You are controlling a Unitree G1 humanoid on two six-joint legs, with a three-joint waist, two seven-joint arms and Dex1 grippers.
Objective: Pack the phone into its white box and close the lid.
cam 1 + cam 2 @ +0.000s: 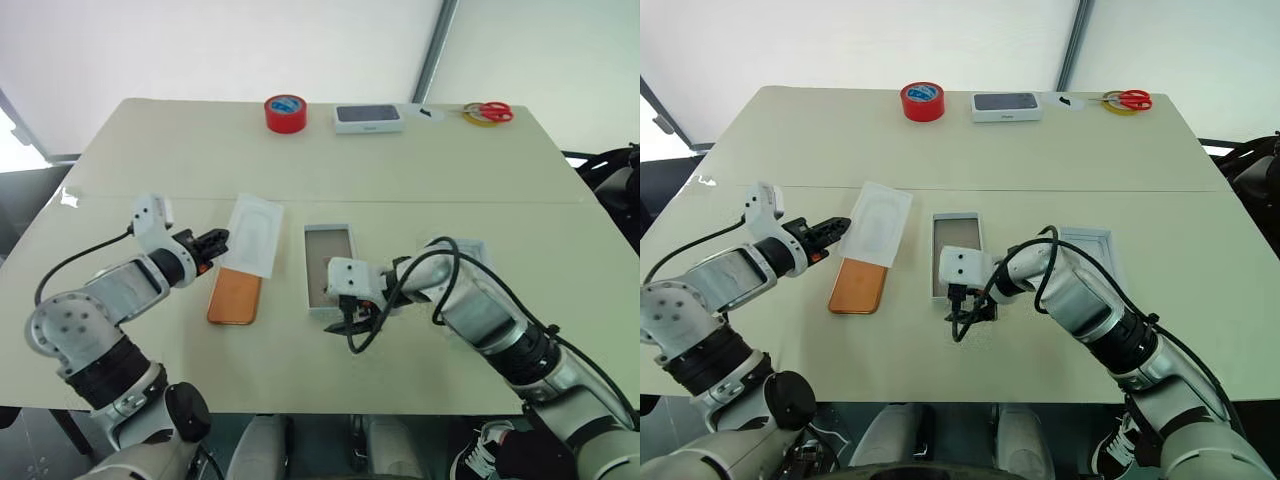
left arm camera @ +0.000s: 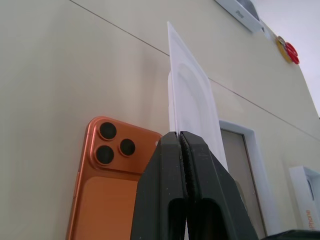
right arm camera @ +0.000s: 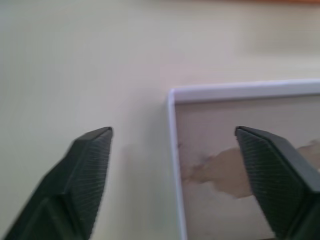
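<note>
Orange phone (image 1: 234, 297) lies flat, camera side up, on the cream table (image 1: 420, 190), just in front of my left gripper (image 1: 215, 243). My left fingers (image 2: 170, 170) are clenched on the edge of a flat white tray (image 1: 251, 233) with an oval recess, holding it tilted above the far end of the phone. Beside the phone, toward my right, the white box (image 1: 956, 240) sits open with a brownish inside. My right gripper (image 3: 175, 137) hovers over the near corner of that box, its fingers spread wide with nothing between them. Another white lid-like piece (image 1: 1087, 250) lies behind my right arm. Along the far edge stand a red tape roll (image 1: 285, 113), a small white box (image 1: 368, 118) with a dark phone picture, and red-handled scissors (image 1: 492, 111).
</note>
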